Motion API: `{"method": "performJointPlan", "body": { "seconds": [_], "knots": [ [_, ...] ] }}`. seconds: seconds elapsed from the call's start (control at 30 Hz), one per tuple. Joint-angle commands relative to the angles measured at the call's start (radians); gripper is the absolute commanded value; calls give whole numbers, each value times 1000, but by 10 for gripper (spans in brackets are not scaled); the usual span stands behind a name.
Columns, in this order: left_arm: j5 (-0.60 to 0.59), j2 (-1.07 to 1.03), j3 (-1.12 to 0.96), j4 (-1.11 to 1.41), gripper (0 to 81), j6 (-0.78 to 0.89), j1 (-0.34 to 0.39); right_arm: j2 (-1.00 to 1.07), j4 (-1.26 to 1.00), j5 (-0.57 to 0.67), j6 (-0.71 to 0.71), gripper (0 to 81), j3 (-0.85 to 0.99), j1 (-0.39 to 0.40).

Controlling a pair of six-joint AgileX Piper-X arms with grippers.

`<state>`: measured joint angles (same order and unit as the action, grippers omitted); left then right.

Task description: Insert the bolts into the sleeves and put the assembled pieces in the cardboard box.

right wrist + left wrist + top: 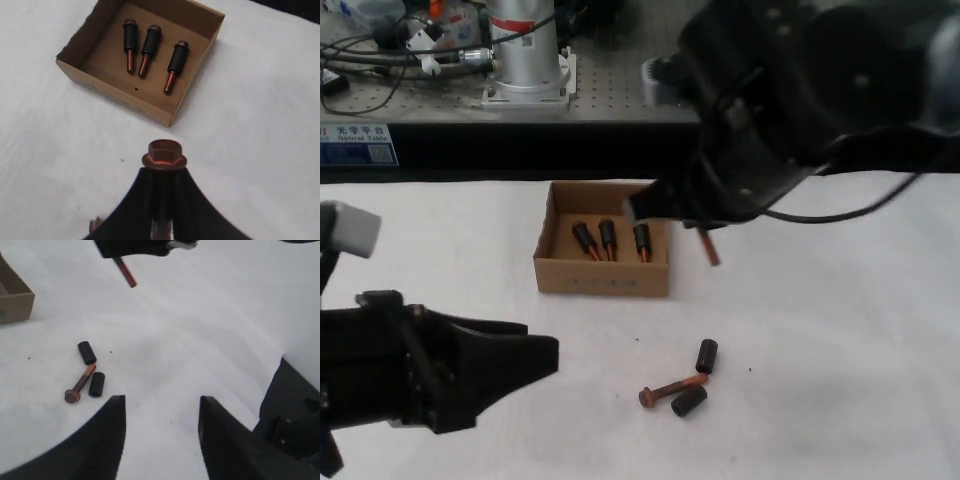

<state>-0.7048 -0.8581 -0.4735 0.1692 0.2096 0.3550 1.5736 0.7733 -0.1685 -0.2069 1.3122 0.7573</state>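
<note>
Copper bolt (164,156) pinched in right fingers (131,210) near cardboard box (120,99) edge (left fingers (100,440) spread over cloth (200,340)).

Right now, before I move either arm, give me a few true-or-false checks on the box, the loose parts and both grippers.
1. The cardboard box holds three assembled pieces. True.
2. The right gripper is empty. False: it is shut on a bolt, held above the table outside the box.
3. Two sleeves lie on the table next to a loose bolt. True.
4. The left gripper holds a sleeve. False: it is open with nothing between its fingers.
</note>
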Motion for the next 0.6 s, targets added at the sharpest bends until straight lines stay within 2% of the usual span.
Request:
{"method": "performJointPlan", "body": {
  "seconds": [0.0, 0.13, 0.43, 0.57],
  "knots": [
    [75, -34, -70, -146, 349, -51, 58, -85, 5, 4, 15, 38, -48, -13],
    [98, -121, -137, -169, 305, -122, 111, -284, 5, 4, 29, 38, -189, -32],
    [164, -378, -320, -179, 305, -160, 229, -753, 102, -2, 18, 38, -401, -78],
    [229, -500, -425, -317, 305, -259, 289, -911, 164, -16, -35, 38, -451, -97]
  ]
}}
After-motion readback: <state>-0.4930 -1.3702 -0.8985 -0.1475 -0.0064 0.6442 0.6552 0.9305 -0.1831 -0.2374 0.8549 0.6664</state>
